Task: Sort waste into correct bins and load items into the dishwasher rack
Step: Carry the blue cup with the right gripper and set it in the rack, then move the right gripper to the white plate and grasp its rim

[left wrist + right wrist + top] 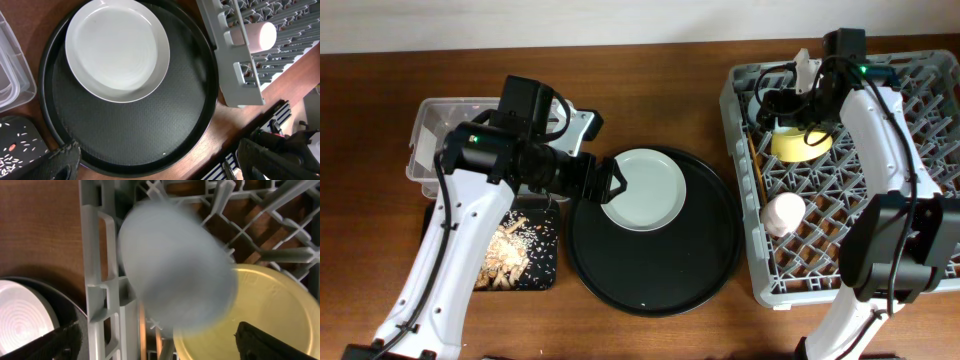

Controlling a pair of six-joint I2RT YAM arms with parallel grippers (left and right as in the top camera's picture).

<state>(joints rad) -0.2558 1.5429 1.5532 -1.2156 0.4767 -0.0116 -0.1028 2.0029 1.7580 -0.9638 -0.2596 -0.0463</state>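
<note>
Now the left gripper (616,184) hangs with jaws released, wide apart, at the left rim of the plate (645,190). The plate lies on the round tray (655,270) in the middle of the frame. At upper right the right gripper (165,342) is released too, over the rack (920,200). The blue cup (175,270), blurred, is just beside the bowl (265,315); the pink cup (783,213) lies lower.

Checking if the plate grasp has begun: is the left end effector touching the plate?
Apart. Left wrist view: the left end effector stands open, with bare round black tray between it and the plate.
</note>
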